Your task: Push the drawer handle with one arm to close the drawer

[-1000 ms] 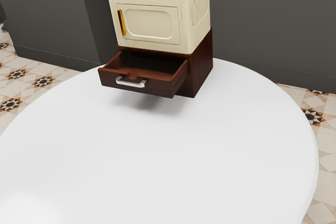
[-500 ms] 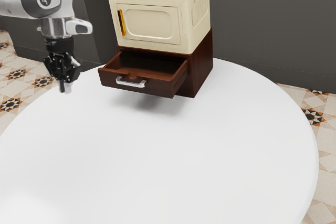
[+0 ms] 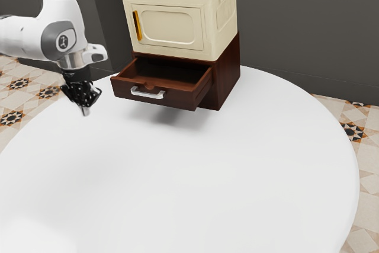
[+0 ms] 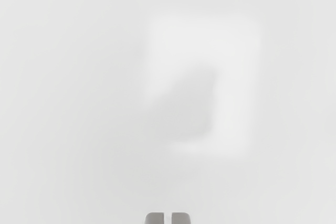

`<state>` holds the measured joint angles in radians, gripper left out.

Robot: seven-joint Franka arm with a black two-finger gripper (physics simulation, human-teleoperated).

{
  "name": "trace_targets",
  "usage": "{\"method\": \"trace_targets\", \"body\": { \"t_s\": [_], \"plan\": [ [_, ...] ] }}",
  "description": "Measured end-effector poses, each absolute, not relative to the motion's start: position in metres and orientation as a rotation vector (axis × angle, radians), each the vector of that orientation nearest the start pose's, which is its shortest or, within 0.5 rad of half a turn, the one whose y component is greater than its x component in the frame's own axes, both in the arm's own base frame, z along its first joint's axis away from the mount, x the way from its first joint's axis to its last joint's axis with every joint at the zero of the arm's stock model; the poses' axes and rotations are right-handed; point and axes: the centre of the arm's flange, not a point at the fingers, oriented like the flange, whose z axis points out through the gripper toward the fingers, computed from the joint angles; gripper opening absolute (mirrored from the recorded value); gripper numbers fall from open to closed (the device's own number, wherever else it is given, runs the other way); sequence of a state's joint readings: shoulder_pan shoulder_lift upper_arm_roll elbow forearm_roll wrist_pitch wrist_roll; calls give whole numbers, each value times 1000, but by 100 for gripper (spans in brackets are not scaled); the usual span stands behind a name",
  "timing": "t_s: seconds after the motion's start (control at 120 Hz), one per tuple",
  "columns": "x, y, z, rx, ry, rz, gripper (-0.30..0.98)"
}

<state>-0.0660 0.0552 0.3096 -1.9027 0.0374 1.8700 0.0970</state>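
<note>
Dark brown wood, the drawer (image 3: 185, 99) juts open from its cabinet (image 3: 228, 78), silver handle (image 3: 147, 94) facing out; left of the drawer in the exterior view hangs the gripper (image 3: 86, 112), its tips barely parted.

Our white, rounded arm (image 3: 62, 19), at first almost wholly outside the exterior view's left edge, now reaches well into it. Since the second picture, we have brought our black two-finger gripper (image 3: 86, 111) lower in that view and farther toward its right, and its lower end now slants a little more toward that side.
</note>
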Motion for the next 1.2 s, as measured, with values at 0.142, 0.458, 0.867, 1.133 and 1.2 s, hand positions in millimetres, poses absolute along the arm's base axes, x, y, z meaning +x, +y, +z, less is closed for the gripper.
{"method": "trace_targets", "body": {
  "t_s": [0.142, 0.458, 0.867, 1.133, 1.2],
  "plan": [
    [573, 67, 456, -3089, -20, 41, -10],
    [601, 66, 438, -3059, -23, -88, -10],
    [665, 58, 410, -3016, -19, -206, -10],
    [698, 64, 397, -2991, -39, -349, -10],
    [703, 71, 389, -2991, -54, -365, -10]
  ]
}}
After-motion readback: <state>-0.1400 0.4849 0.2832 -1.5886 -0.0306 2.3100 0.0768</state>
